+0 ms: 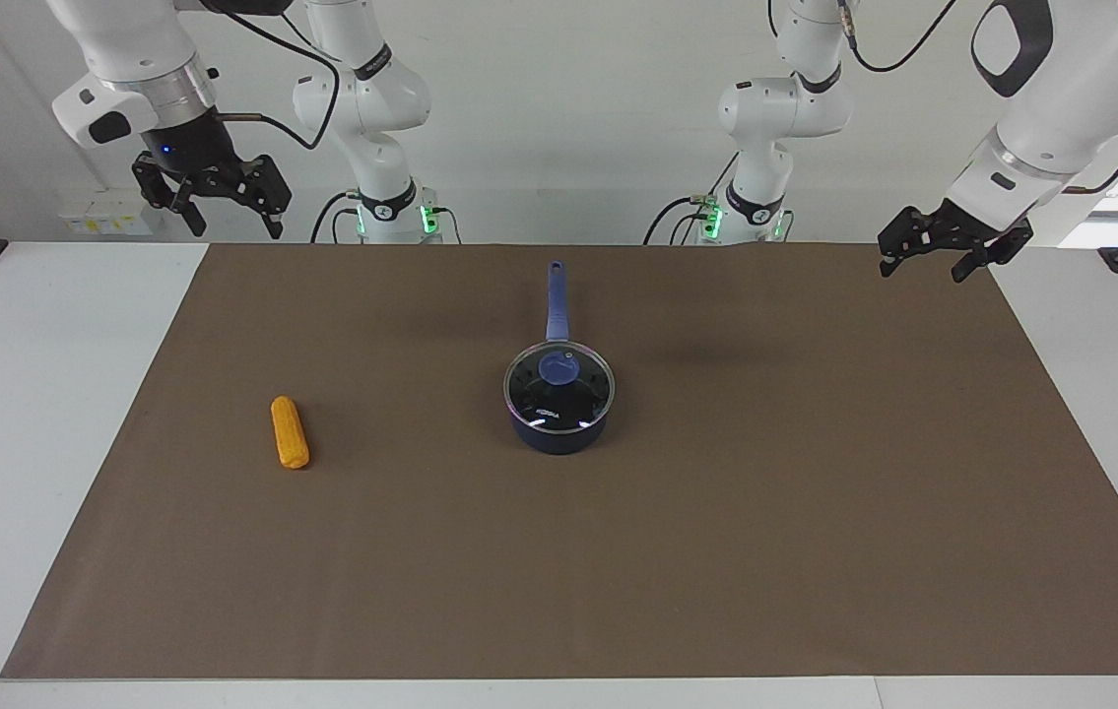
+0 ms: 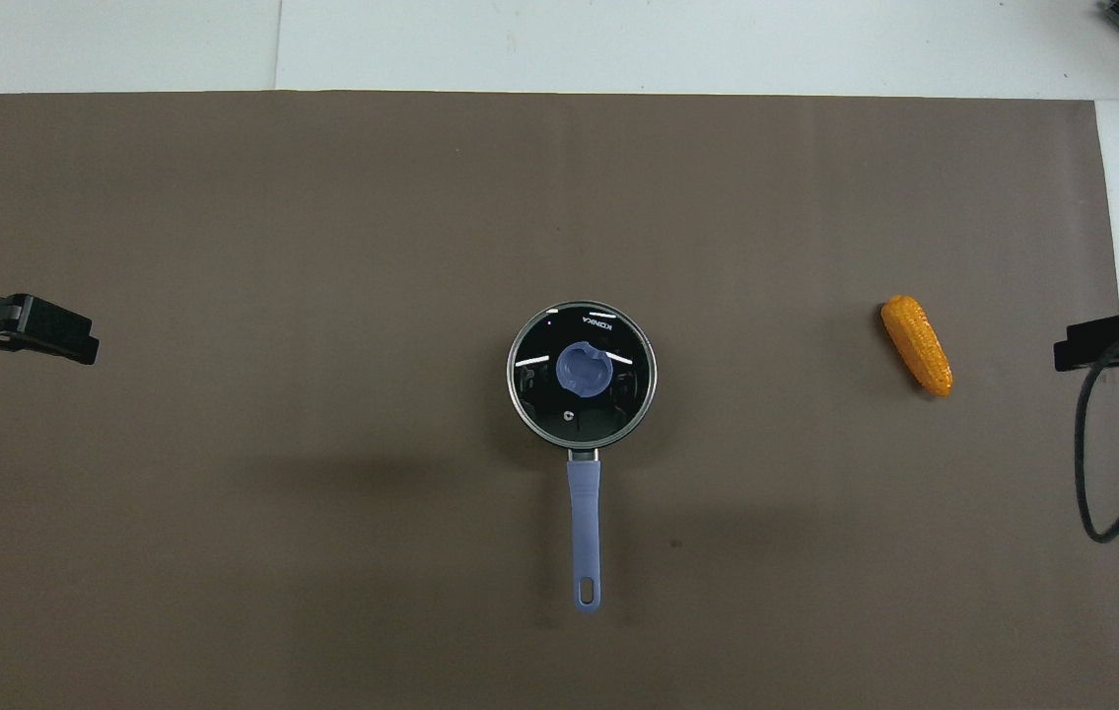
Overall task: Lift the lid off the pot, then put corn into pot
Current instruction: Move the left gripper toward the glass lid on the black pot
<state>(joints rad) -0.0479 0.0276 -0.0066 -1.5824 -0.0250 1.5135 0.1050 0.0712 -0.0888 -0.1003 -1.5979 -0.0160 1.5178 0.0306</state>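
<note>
We see the pot [image 1: 559, 423] mid-mat [image 1: 815, 512], lid [image 1: 559, 386] seated on it, handle pointing toward the robots. The corn [image 1: 290, 432] lies on the mat, well apart from the pot toward the right arm's end. Left gripper [image 1: 933, 258] and right gripper [image 1: 224, 212] hang in the air at the mat's left and right edges, away from the pot, jaws spread, holding nothing.
</note>
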